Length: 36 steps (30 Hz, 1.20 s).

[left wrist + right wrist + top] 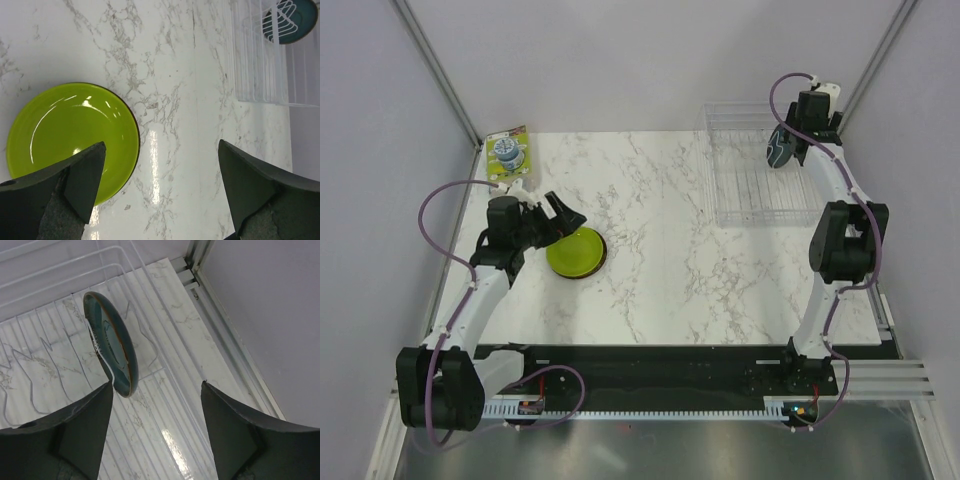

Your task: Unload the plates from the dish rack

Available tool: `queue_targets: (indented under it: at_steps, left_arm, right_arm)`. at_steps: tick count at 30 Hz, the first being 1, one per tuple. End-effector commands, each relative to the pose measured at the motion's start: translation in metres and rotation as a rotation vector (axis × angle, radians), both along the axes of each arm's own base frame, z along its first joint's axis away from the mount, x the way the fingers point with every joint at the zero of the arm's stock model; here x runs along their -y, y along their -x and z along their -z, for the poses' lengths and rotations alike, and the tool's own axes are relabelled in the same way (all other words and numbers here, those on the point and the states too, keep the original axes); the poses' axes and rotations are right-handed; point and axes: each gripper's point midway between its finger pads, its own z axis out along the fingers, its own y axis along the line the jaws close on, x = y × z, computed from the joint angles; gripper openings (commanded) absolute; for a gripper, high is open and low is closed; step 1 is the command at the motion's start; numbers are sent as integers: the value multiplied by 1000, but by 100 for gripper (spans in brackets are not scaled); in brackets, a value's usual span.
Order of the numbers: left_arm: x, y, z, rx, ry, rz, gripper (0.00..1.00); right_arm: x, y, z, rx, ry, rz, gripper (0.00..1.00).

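The lime green plate (572,252) lies flat on the table at the left, and a dark rim (602,250) shows under its right edge. My left gripper (556,214) is open and empty high above its far edge; in the left wrist view the gripper (162,150) hangs beside the green plate (70,135). The dark teal-blue plate (778,151) stands on edge in the clear dish rack (752,185). My right gripper (157,387) is open and empty just beside the teal plate (112,345). The red plate is out of view.
A flat box with a blue-white picture (507,153) lies at the far left corner. The rack (45,352) stands at the far right by the table's edge and the wall rail (200,270). The teal plate also shows far off in the left wrist view (292,20).
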Motion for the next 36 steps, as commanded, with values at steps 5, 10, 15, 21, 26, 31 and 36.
queue_targets:
  at_steps: [5, 10, 15, 21, 26, 31, 36]
  left_arm:
    - [17, -26, -27, 104, 30, 102, 100]
    - [17, -35, -17, 99, 28, 103, 100]
    - [19, -39, -8, 80, 31, 113, 100]
    - [19, -42, -5, 78, 33, 116, 100]
    - [19, -42, -4, 75, 31, 112, 100]
    - [19, -42, -1, 67, 33, 116, 100]
    - [20, -42, 0, 67, 34, 117, 100]
  right_arm:
    - [-6, -70, 20, 14, 24, -118, 68]
    - [-1, -85, 41, -22, 64, -124, 57]
    - [6, -89, 49, -54, 118, -122, 50]
    - [8, -87, 61, -92, 141, -133, 47]
    - [11, -85, 67, -105, 132, -139, 38]
    - [11, -83, 77, -130, 133, -154, 13]
    - [10, -81, 67, -126, 155, -157, 4]
